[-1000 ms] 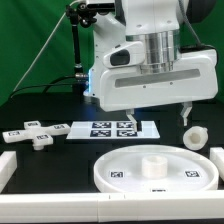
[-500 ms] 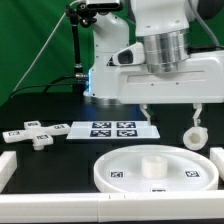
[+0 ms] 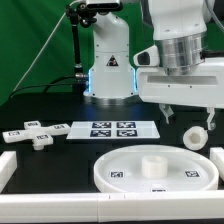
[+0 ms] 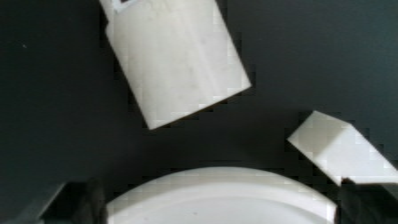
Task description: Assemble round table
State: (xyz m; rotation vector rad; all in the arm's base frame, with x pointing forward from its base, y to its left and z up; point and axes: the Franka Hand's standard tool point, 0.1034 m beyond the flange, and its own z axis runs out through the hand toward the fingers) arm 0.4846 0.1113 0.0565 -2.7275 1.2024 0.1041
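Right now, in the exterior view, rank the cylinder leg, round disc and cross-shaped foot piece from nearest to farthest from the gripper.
1. The cylinder leg: just below the open gripper, on the exterior view's right.
2. The round disc: in front, toward the middle.
3. The cross-shaped foot piece: far off on the exterior view's left.

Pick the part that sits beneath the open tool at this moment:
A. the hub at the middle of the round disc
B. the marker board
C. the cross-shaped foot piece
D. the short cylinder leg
D: in the exterior view the tool hangs open over the short cylinder leg at that view's right, and the wrist view shows the white leg just ahead of the two fingers.
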